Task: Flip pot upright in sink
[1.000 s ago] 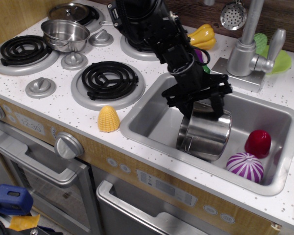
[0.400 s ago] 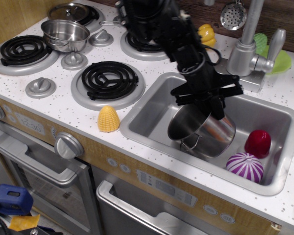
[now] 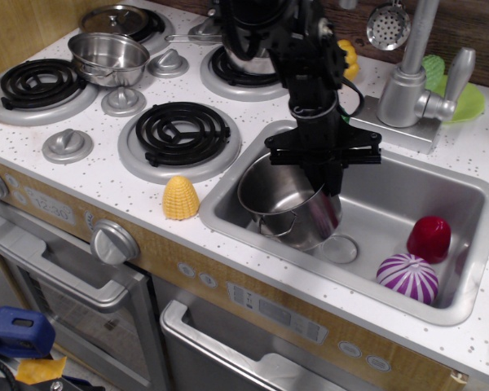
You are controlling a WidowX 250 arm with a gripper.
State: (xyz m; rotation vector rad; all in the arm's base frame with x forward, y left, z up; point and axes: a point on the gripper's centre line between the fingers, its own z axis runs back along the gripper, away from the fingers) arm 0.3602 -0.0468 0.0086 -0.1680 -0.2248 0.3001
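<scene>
The tall shiny steel pot point(image 3: 289, 204) is in the grey sink point(image 3: 440, 195), at its left half. It is tilted with its open mouth facing up and to the left, and a loop handle shows at its front. My black gripper point(image 3: 324, 181) reaches down from above and is shut on the pot's right rim. The pot's base is low in the sink; I cannot tell whether it touches the floor. The round drain point(image 3: 340, 248) shows just right of the pot.
A dark red round object point(image 3: 429, 238) and a purple-and-white striped one point(image 3: 407, 277) lie in the sink's right end. The faucet point(image 3: 411, 77) stands behind the sink. A yellow corn piece point(image 3: 180, 198) sits on the counter left of the sink. A shallower steel pot point(image 3: 107, 57) sits on the stove.
The gripper has shifted the pot a little left in the sink and turned it, so its mouth now opens up and to the left. The drain is now uncovered.
</scene>
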